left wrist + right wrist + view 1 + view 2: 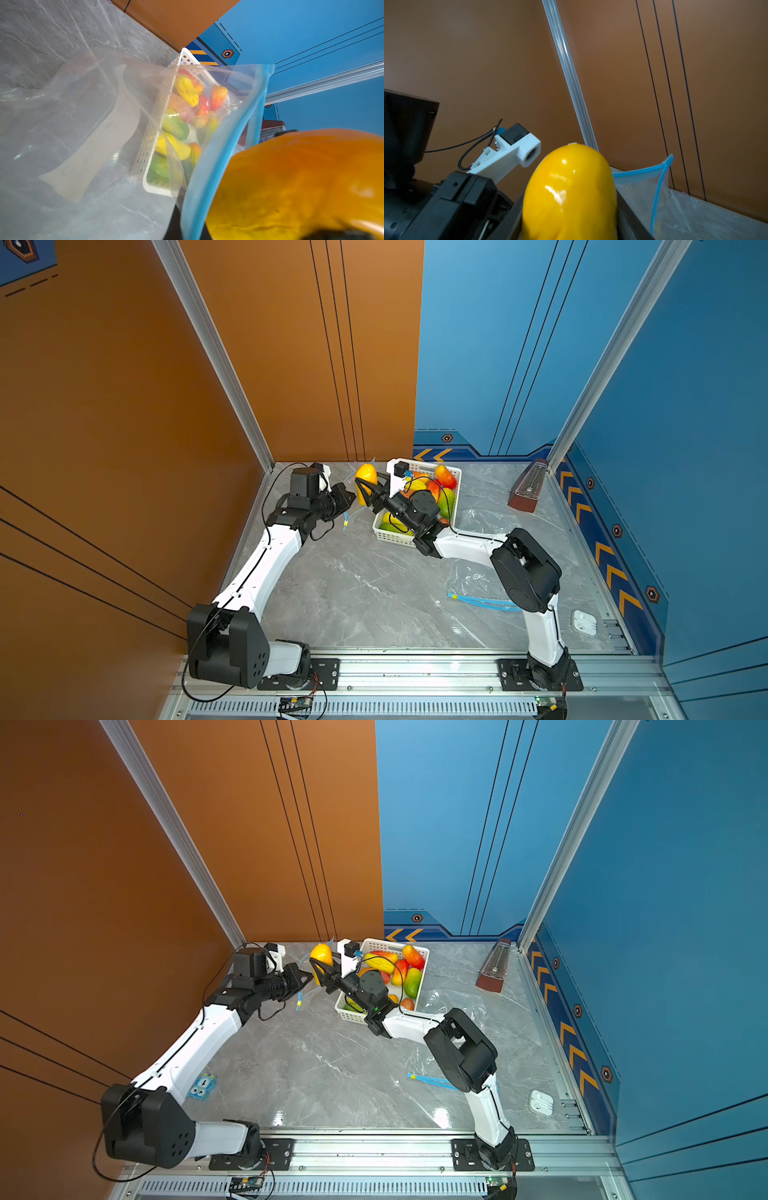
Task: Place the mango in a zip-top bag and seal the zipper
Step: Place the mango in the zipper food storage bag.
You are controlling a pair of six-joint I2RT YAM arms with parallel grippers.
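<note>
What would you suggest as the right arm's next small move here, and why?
Probably ease the mango further through the mouth of the zip-top bag before letting go. The right gripper holds the fruit upright beside the blue zipper rim, and the left gripper is shut on the bag's edge, holding it up. The wrist views do not show the mango clearly inside.

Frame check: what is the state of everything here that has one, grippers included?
left gripper: shut on the zip-top bag at its rim.
right gripper: half open around the mango.
mango: held off the surface, at the bag's mouth.
zip-top bag: zipper open, mouth held up.
basket: upright, filled with other mangoes.
spare bag: lying flat, empty.
metronome: upright.
</note>
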